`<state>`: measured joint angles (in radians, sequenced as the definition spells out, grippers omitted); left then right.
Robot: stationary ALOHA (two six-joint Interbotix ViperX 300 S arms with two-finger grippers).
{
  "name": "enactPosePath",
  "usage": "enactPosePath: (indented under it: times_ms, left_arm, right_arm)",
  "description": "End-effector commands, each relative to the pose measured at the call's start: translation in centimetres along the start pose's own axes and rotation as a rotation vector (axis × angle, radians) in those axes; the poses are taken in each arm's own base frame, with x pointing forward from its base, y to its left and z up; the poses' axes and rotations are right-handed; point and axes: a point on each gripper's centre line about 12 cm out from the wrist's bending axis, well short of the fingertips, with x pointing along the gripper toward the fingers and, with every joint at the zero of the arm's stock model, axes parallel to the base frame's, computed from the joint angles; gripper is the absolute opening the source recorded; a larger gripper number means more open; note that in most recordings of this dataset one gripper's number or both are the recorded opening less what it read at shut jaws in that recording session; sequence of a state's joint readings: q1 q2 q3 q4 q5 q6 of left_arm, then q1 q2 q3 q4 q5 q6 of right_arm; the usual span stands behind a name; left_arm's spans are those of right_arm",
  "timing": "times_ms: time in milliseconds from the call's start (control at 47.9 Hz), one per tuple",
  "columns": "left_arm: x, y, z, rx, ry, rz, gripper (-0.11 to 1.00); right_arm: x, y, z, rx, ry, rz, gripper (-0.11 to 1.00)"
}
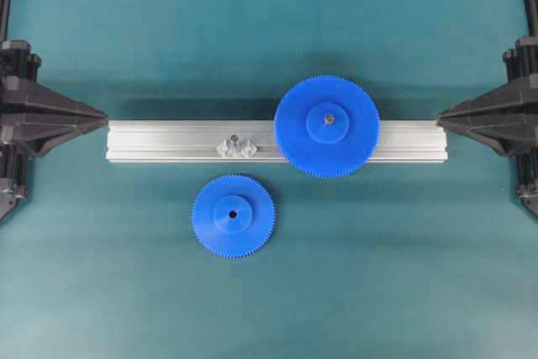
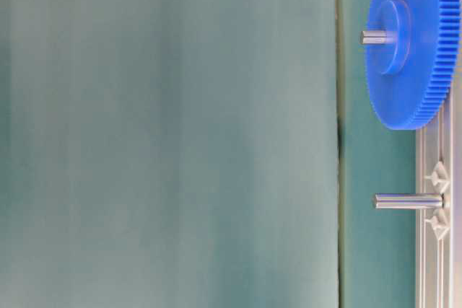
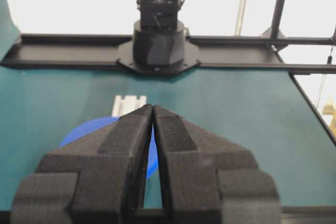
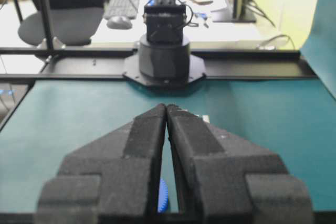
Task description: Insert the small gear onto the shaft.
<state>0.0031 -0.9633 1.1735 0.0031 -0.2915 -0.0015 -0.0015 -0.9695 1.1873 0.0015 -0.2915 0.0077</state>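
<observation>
Both arms sit parked at the side edges of the overhead view, the left gripper (image 1: 105, 115) at the left and the right gripper (image 1: 439, 115) at the right, each with its fingers pressed together and nothing between them, as both wrist views confirm. The small gear (image 1: 233, 215) lies flat on the teal mat (image 1: 269, 23), just below centre of the overhead view and a little left, hub up, apart from everything else. The shaft (image 1: 236, 140) stands on the aluminium rail (image 1: 168, 140) just above the gear; the table-level view shows it as a bare silvery pin (image 2: 408, 200) between its small clear brackets. The large gear (image 1: 327, 126) already sits on its own pin at the right part of the rail. You have yet to pick up the small gear: spread the fingers of the nearer left gripper, come down over the rim or the hub, and keep the disc level so that the centre hole can meet the pin squarely. When you lower it, watch the side towards the large gear, since the teeth will probably need to mesh there; a slight turn of the gear may help. The mat below and to the left of the gear is free for an approach; the rail edge lies near above it.
</observation>
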Motion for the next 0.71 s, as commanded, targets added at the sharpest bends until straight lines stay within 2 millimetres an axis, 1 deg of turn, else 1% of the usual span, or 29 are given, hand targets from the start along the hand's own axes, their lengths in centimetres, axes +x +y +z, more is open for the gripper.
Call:
enactPosePath:
  times_ms: [0, 21, 63, 84, 125, 167, 271, 439, 585, 689]
  left_arm:
    - [0.4, -0.1, 0.1, -0.007, 0.006, -0.004, 0.1]
    - [0.4, -0.1, 0.2, -0.008, 0.005, -0.004, 0.1]
    - [0.4, -0.1, 0.3, -0.008, 0.005, -0.004, 0.13]
    - [0.4, -0.1, 0.4, -0.008, 0.003, -0.004, 0.11]
    - [0.5, -0.1, 0.5, -0.007, 0.002, -0.004, 0.05]
    - [0.5, -0.1, 0.7, -0.004, 0.002, -0.006, 0.01]
    - [0.6, -0.2, 0.8, -0.004, 0.02, -0.009, 0.0]
    - [1.3, -0.7, 0.6, -0.005, 0.075, -0.034, 0.0]
    - [2.6, -1.5, 1.1, -0.005, 0.121, -0.069, 0.0]
    - [3.6, -2.1, 0.7, -0.002, 0.192, -0.091, 0.0]
  right_arm:
    - [0.2, -0.3, 0.0, -0.001, -0.002, -0.015, 0.16]
    - [0.0, -0.4, -0.2, 0.006, 0.003, -0.021, 0.16]
    - [-0.1, -0.5, -0.3, 0.022, 0.001, -0.027, 0.2]
    - [-0.2, -0.5, -0.3, 0.031, -0.001, -0.03, 0.19]
    - [-0.4, -0.6, -0.4, 0.046, -0.003, -0.033, 0.12]
    - [-0.5, -0.6, -0.2, 0.057, -0.01, -0.033, 0.08]
    - [-0.8, -0.6, -0.1, 0.075, -0.008, -0.033, 0.03]
    - [-0.8, -0.6, -0.9, 0.083, 0.069, -0.036, 0.03]
    - [-0.7, -0.6, -1.5, 0.085, 0.141, -0.039, 0.03]
    - [-0.7, -0.7, -2.0, 0.089, 0.196, -0.048, 0.03]
